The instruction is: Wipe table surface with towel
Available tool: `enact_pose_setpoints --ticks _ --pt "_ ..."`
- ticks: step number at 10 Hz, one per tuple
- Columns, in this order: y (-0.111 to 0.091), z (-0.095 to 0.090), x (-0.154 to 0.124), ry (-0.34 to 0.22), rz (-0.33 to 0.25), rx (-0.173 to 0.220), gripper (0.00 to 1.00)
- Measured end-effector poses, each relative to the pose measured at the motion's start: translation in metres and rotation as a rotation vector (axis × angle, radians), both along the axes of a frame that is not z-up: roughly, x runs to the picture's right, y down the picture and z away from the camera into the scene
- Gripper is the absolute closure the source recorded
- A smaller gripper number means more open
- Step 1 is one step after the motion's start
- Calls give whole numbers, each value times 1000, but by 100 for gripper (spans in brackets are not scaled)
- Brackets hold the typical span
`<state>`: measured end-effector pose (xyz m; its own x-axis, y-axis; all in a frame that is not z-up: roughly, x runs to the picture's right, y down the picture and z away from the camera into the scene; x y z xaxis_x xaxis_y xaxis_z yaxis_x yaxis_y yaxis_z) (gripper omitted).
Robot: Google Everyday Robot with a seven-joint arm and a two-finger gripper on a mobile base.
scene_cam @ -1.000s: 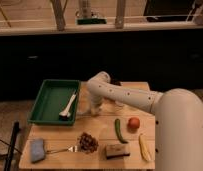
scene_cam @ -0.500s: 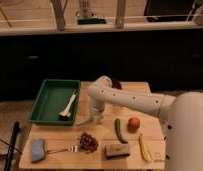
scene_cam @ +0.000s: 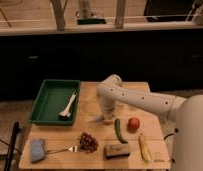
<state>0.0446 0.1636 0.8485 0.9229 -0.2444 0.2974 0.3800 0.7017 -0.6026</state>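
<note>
Camera view: arm bends down over table surface (scene_cam: 93,124). Gripper (scene_cam: 109,114) points down mid-table, at or just above pale towel (scene_cam: 106,120), probably pressing it to wipe. Opening: cannot tell. Hold: likely on the towel. Green tray (scene_cam: 54,82) sits left, blue pad (scene_cam: 37,150) at front corner; both likely outside wipe path.

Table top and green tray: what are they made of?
Table top: light wood, matte, judging by the plank lines. Green tray: probably plastic, given its smooth uniform colour and raised moulded rim. Claw hangs low over the table's middle.
</note>
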Motion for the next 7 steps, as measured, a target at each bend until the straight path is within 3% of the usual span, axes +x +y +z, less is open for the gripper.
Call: enact_pose_setpoints --ticks 3,5,7 --pt "-24 24 7 59 49 49 100" --pt "-34 39 -3 51 71 73 100" --pt "-36 47 -38 -1 73 78 100"
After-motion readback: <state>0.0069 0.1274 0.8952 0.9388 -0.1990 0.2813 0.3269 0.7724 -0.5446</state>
